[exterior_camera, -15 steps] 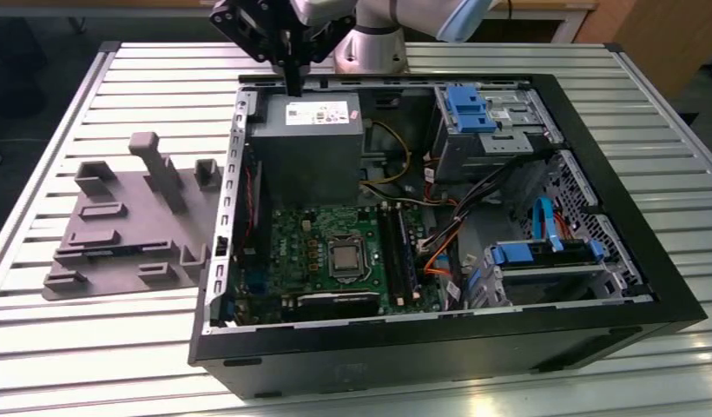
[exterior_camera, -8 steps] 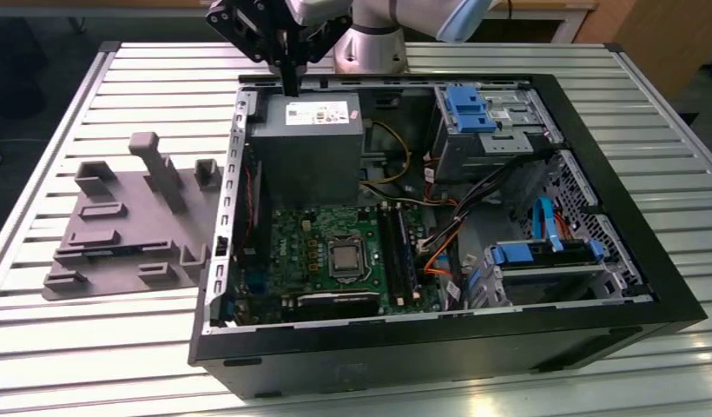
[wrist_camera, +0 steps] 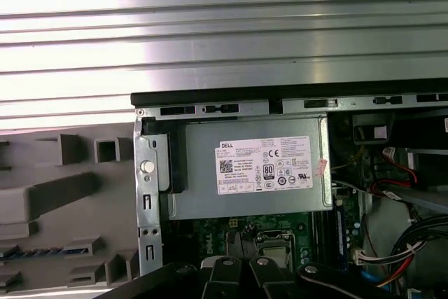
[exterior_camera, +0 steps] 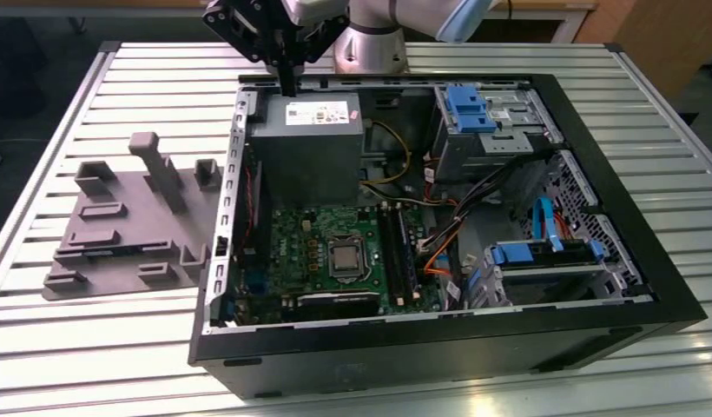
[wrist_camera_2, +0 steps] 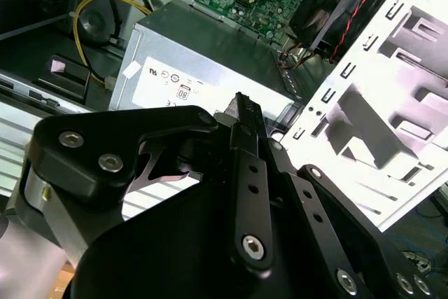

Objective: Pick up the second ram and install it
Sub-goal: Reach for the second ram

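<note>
Gripper (exterior_camera: 289, 89) pinched narrow, nothing seen held, above the power supply (exterior_camera: 304, 130). Second ram (wrist_camera: 42, 251) apparently lies in the grey fixture (exterior_camera: 113, 234), off toward the exterior view's left.

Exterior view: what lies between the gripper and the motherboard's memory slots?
The grey power supply sits between gripper and memory slots, in the exterior view.

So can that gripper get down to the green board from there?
Probably yes: the case lies open on top, the green board is uncovered, and the gripper hangs above the grey power supply beside it.
</note>
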Available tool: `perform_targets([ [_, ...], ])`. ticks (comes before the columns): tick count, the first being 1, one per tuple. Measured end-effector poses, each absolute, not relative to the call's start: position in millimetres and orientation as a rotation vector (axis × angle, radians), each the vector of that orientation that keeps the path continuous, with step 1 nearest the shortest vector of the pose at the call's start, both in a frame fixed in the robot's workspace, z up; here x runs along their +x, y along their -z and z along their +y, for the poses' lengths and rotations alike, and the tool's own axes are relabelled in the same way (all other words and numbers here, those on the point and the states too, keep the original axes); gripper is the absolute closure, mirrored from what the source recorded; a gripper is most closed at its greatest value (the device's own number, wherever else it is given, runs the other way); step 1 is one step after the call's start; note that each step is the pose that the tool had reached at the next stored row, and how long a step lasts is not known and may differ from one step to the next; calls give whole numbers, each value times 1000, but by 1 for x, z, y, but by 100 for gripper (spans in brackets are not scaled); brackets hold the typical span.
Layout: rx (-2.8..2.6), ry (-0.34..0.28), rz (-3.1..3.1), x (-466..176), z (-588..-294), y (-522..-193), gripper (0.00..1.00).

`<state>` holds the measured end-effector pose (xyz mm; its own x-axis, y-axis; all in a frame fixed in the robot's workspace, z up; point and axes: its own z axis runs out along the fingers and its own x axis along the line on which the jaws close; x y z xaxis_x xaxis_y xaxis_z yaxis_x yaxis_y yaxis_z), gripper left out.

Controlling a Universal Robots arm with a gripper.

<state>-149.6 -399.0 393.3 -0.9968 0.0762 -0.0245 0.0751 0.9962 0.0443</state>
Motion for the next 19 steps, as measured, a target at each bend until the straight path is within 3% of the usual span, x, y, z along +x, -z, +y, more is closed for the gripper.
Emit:
perform_targets([
  [19, 118, -68, 3113, -156, -399, -393, 89],
])
